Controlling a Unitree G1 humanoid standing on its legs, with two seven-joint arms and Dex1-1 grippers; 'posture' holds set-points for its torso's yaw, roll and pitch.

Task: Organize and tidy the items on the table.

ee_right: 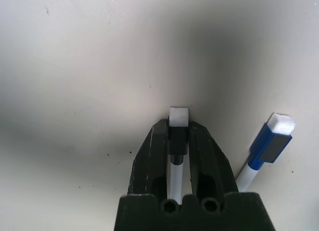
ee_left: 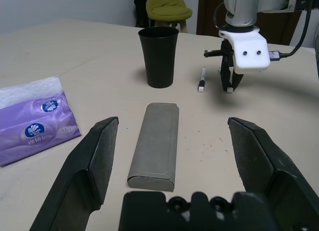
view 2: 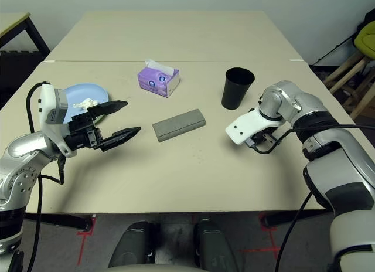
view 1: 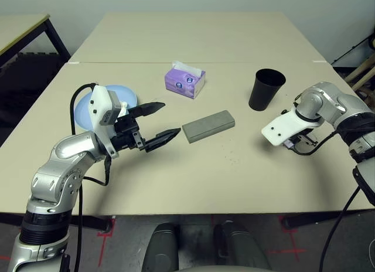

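Pen [ee_right: 178,141] clamped crosswise in downward-pointing right claw [ee_right: 178,136] near bench's [view 1: 193,172] right edge; left claw [view 1: 159,122] released.

The left gripper [view 1: 159,122] was held level above the table [view 1: 193,178], pointing forward and toward the robot's right, its two black fingers [ee_left: 89,166] spread wide (nothing between them). The right gripper [ee_right: 178,136] pointed straight down, its jaws closed on a thin white pen [ee_right: 178,122], forearm angled inward.
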